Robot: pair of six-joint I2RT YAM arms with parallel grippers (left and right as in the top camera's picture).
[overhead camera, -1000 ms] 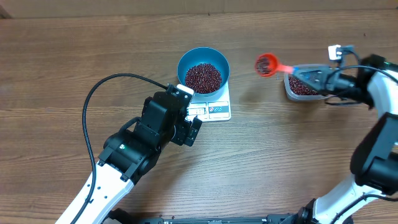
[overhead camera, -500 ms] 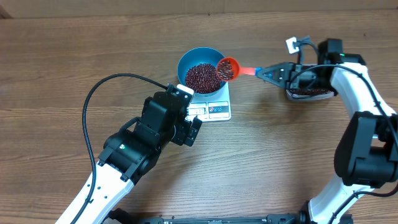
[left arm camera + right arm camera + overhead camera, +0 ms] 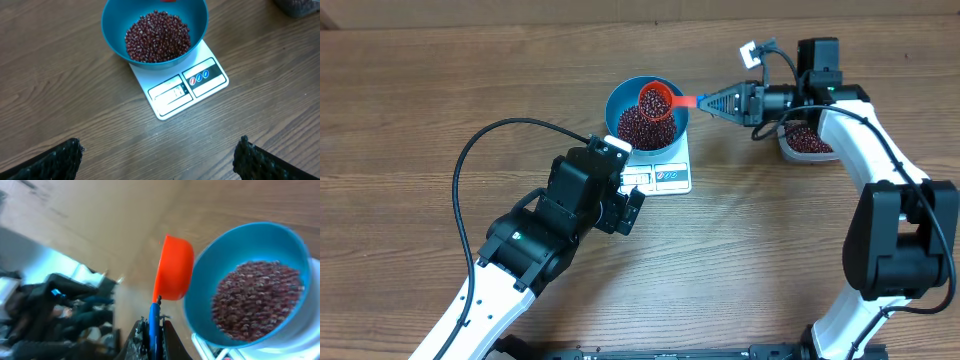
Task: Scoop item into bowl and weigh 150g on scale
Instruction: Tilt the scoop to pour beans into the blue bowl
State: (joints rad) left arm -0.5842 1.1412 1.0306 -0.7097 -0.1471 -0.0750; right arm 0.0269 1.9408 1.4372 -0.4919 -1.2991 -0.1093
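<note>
Beans (image 3: 646,126): scoop (image 3: 656,100) tilted over bowl (image 3: 613,108) on scale (image 3: 670,177)
Right hand (image 3: 713,101), at bowl's 2 o'clock, clenched on its handle; a full dump may overshoot. Left hand (image 3: 157,162) released.

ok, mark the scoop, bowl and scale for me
scoop (image 3: 175,267), right wrist view, on the cup's outside.
bowl (image 3: 114,27), left wrist view, on its bare inner wall.
scale (image 3: 172,92), left wrist view, on its display.
</note>
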